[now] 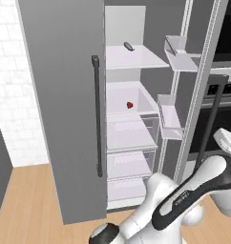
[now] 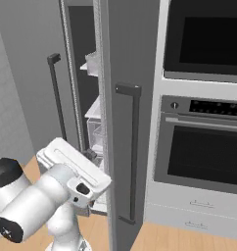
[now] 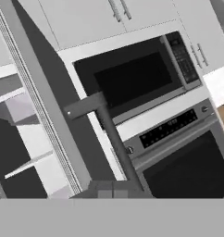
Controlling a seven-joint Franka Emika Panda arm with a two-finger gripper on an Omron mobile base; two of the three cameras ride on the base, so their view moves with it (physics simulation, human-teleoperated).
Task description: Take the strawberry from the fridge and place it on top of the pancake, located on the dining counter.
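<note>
The fridge [image 1: 60,95] stands with its left door shut and its right door [image 2: 125,59] swung open. The tiny red strawberry [image 1: 130,105] lies on the white middle shelf, toward the front. My gripper [image 2: 91,156] hangs low beside the inner edge of the open door, well below and in front of the berry. Its fingers are too small and dark to show whether they are parted. The hand view looks at the open door's dark bar handle [image 3: 116,139] from close by. The pancake and the dining counter are out of view.
A black-fronted oven [image 2: 203,147] and a microwave [image 2: 203,39] sit right of the open door. White door bins [image 1: 170,116] line the door's inside. A small dark object [image 1: 128,46] lies on the top shelf. Clear drawers [image 1: 129,133] sit below the berry.
</note>
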